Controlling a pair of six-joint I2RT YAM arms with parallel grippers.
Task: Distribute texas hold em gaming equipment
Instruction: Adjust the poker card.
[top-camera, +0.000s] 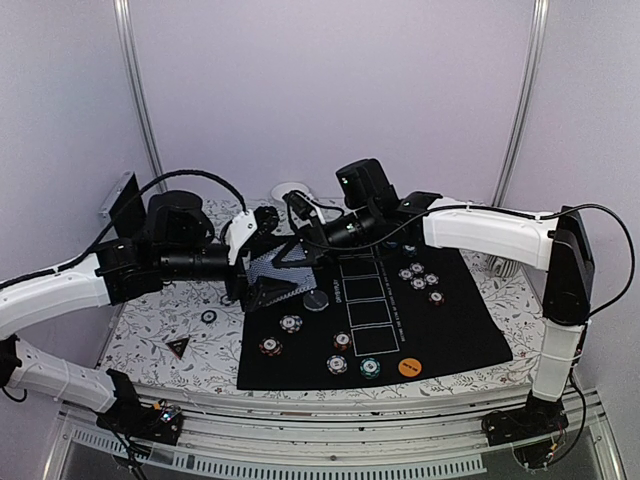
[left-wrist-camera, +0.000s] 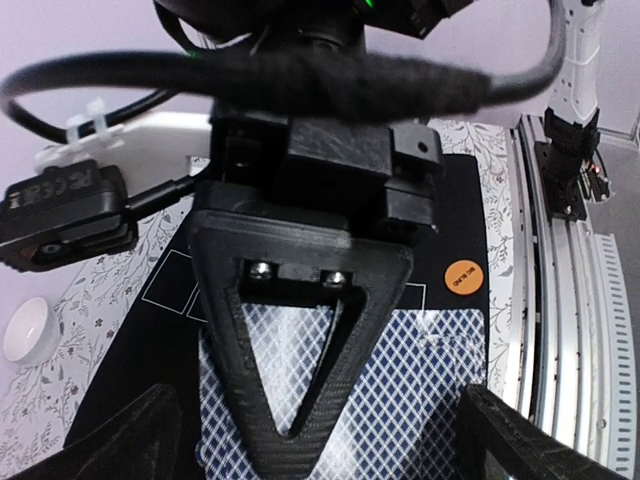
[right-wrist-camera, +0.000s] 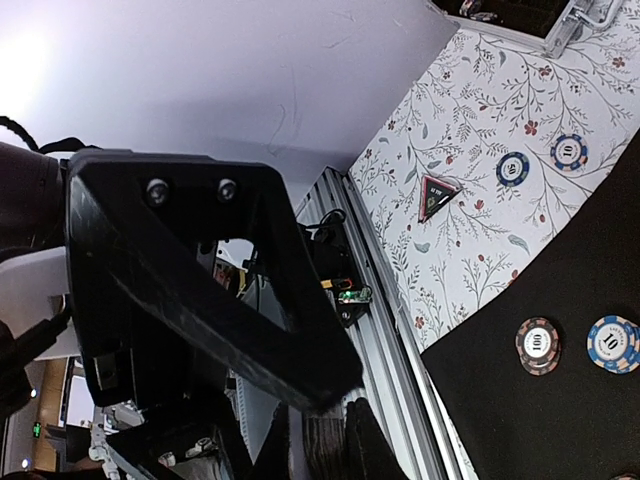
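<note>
looking at the left gripper (left-wrist-camera: 318, 398) first: fingers (left-wrist-camera: 110, 440) spread wide apart, one either side of the playing cards (left-wrist-camera: 420, 400). flat on top of the grey-blue diamond backs, one triangular finger (left-wrist-camera: 300, 330) of the right gripper (top-camera: 295, 252), looks pinched shut on that stack over the far-left corner of the black mat (top-camera: 460, 330). out on the mat: five poker chips (top-camera: 290, 322) strung along the near half, a chip cluster (top-camera: 418, 275) further right, an orange button disc (top-camera: 408, 366) near the front edge, a black disc (top-camera: 317, 300) just beside the cards. off the mat on the flowery tablecloth (top-camera: 150, 320): a blue disc (top-camera: 208, 316) and the black-red triangle marker (top-camera: 178, 346), near each other. small white bowl (top-camera: 293, 190) at the far edge.
</note>
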